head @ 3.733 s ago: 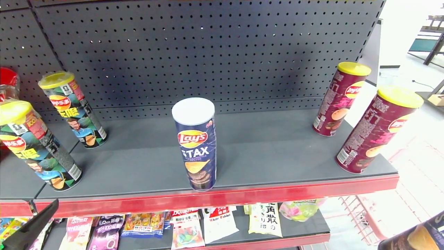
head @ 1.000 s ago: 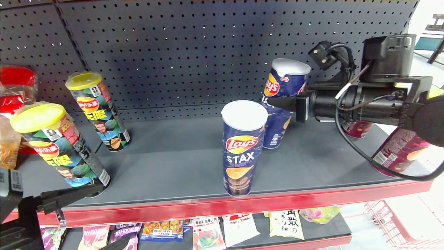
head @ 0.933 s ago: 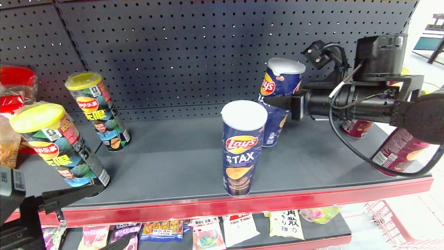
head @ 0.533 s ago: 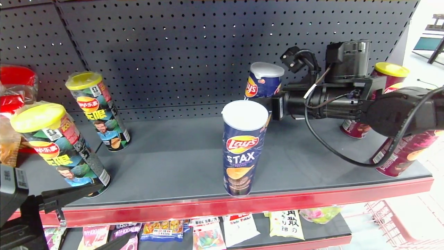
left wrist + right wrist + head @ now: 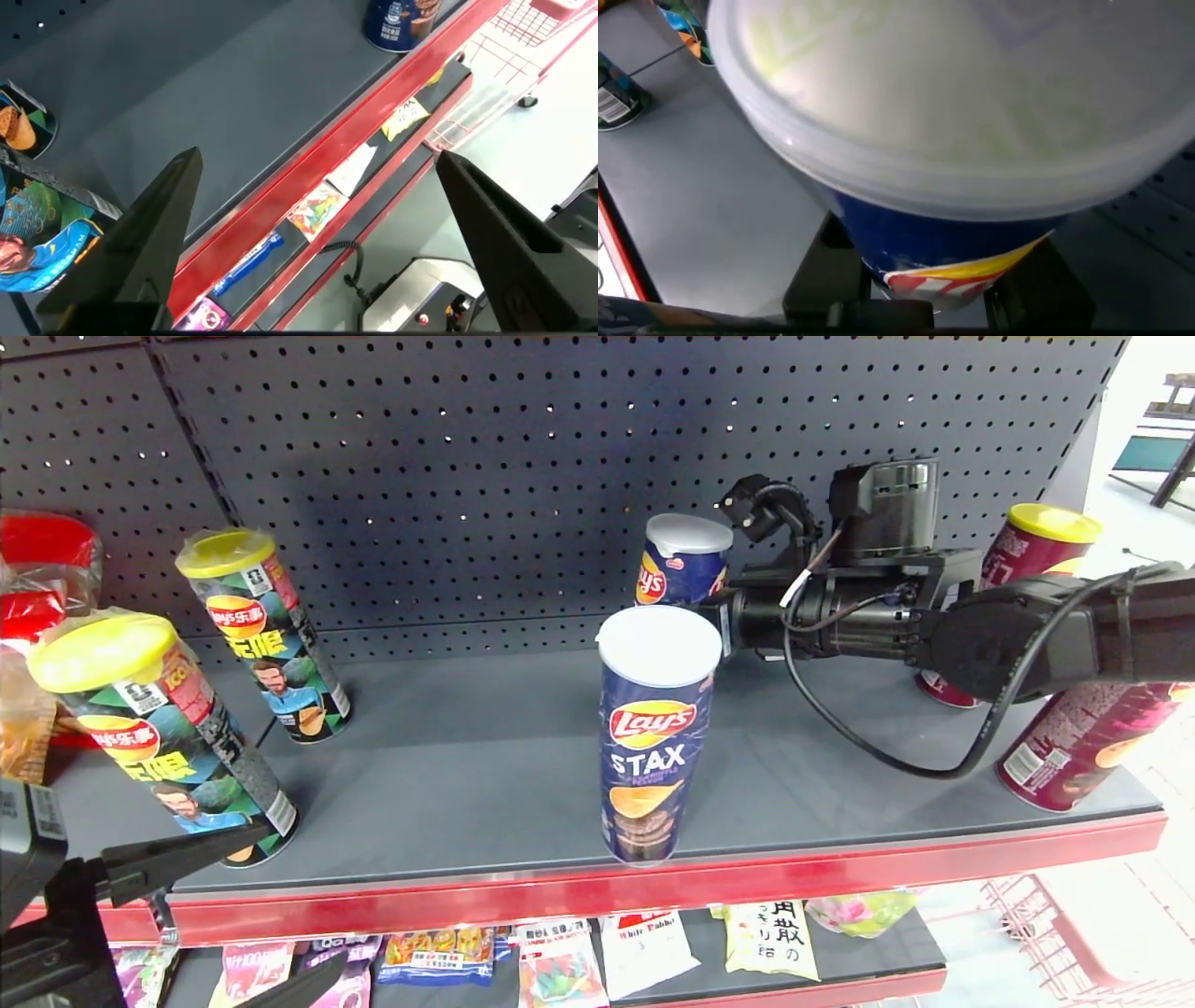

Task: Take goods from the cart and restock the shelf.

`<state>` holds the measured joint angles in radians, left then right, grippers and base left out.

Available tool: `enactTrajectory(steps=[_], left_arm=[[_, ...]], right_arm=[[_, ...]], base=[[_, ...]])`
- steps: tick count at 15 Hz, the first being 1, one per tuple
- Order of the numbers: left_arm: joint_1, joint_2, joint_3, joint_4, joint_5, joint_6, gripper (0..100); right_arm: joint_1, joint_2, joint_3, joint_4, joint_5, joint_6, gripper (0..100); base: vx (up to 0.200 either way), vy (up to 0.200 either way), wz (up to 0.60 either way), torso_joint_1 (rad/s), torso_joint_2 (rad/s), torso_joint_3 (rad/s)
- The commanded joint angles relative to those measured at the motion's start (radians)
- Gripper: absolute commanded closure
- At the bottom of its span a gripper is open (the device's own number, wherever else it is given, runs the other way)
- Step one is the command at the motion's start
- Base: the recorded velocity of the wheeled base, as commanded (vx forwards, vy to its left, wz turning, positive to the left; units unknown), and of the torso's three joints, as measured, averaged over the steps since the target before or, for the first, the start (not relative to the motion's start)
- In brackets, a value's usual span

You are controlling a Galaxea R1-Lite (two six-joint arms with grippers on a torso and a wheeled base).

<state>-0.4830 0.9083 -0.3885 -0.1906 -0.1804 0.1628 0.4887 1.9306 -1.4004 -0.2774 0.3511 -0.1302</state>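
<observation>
Right gripper: I clamp the blue can just behind the front can on the shelf | Left gripper: mine gapes empty, well left of the front can.

Navy blue can, white lid

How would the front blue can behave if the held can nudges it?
The front can, close before the held can, is tall and narrow, so it would probably tip rather than slide. It stands at the shelf's red lip, so it might fall off. Round, it would likely roll once down.
</observation>
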Motion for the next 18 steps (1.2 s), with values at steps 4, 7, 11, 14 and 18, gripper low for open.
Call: enactTrajectory(steps=[4,7,11,14,18], left_arm=[[0.0,-0.002,0.0,-0.001,0.001,0.0,0],[0.0,-0.002,0.003,-0.001,0.001,0.0,0],[0.003,0.004,-0.003,0.0,0.001,0.0,0],[0.003,0.044,-0.007,-0.004,0.004,0.001,0],[0.003,0.159,-0.062,-0.029,0.006,0.006,0]], right_arm=[[0.001,-0.002,0.008,0.0,-0.003,0.0,0],[0.001,-0.048,0.087,0.0,-0.009,0.001,0],[-0.009,-0.14,0.201,0.001,-0.017,0.001,0],[-0.041,-0.308,0.429,-0.002,-0.046,0.001,0],[-0.053,-0.565,0.702,0.001,-0.058,0.001,0]], base=[[0.0,0.0,0.0,0.0,0.0,0.0],[0.0,0.0,0.0,0.0,0.0,0.0],[0.0,0.0,0.0,0.0,0.0,0.0],[0.0,0.0,0.0,0.0,0.0,0.0],[0.0,0.0,0.0,0.0,0.0,0.0]])
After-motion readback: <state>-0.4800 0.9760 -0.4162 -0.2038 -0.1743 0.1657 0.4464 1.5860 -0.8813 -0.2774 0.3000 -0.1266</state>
